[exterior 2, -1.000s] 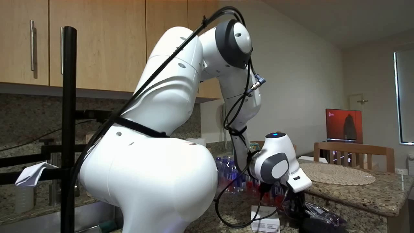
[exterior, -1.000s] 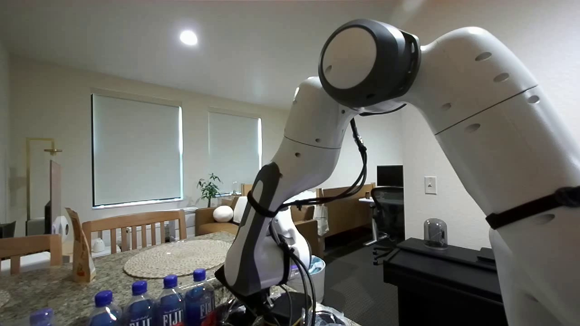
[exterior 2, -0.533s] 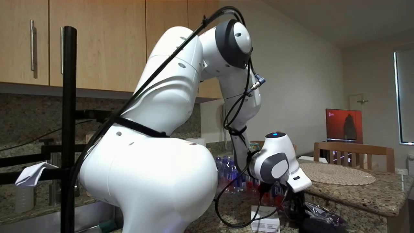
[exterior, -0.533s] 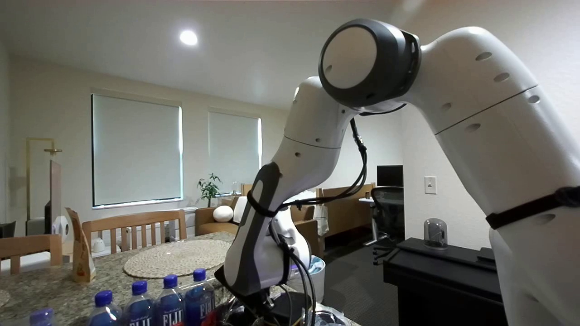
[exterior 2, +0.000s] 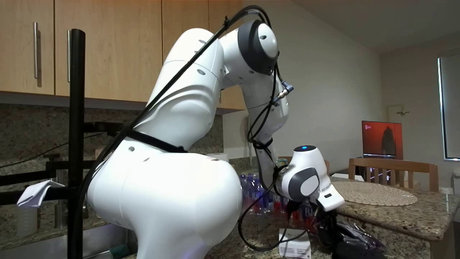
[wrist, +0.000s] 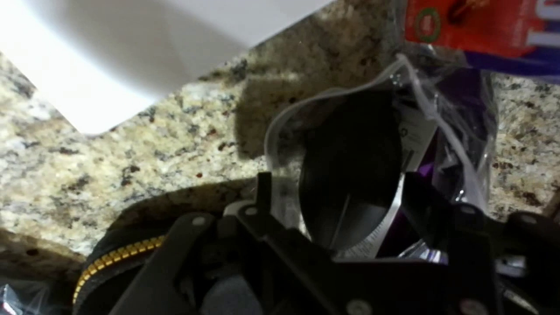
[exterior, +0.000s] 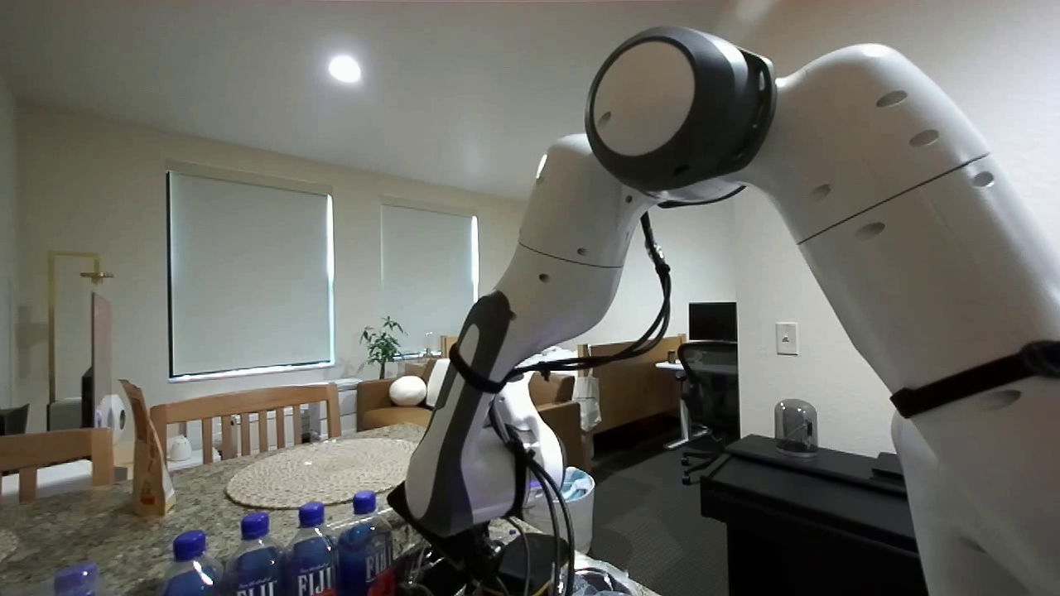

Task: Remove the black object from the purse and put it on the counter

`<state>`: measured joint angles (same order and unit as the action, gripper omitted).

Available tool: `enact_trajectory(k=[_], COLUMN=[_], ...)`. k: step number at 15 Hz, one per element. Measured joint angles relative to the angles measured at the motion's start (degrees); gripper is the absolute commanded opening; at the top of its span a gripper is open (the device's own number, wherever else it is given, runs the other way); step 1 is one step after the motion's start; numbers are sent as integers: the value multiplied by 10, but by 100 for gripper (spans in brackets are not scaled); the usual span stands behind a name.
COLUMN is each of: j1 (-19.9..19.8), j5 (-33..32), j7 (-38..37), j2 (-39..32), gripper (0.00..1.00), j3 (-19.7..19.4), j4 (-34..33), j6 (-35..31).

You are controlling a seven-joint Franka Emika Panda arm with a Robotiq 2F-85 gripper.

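The black object [wrist: 350, 162], smooth and rounded, lies over a see-through plastic package on the speckled counter [wrist: 188, 144]. My gripper [wrist: 334, 188] stands open around its near part, one finger on each side. A gap shows between the object and the left finger [wrist: 264, 190]; the right finger [wrist: 413, 192] is close to its edge, and contact there cannot be told. At the lower left of the wrist view is the black purse with a gold zipper [wrist: 116, 253], partly covered by the gripper. In the exterior views the fingertips are lost among dark things.
Beside the black object lies a purple plastic-wrapped package [wrist: 463, 100]. A white box [exterior 2: 294, 243] sits close by. Several water bottles with blue caps [exterior: 313, 555] stand in a row near the hand. The raised counter section [exterior 2: 395, 219] carries a round woven mat [exterior 2: 377, 194].
Over the last half second the arm has risen slightly and the hand has drawn back a little, leftward in both exterior views. The bottles and the white box have stayed put.
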<state>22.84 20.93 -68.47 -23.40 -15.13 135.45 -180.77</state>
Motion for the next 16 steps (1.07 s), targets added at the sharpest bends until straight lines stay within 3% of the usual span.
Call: enact_trajectory(k=[3, 7, 16], j1=[-7, -46, -46], j5=[-2, -15, -53], j7=[5, 8, 7], j2=[6, 17, -2], gripper=[100, 100, 100], j3=[11, 48, 30], j4=[-7, -21, -26], j6=[35, 62, 51])
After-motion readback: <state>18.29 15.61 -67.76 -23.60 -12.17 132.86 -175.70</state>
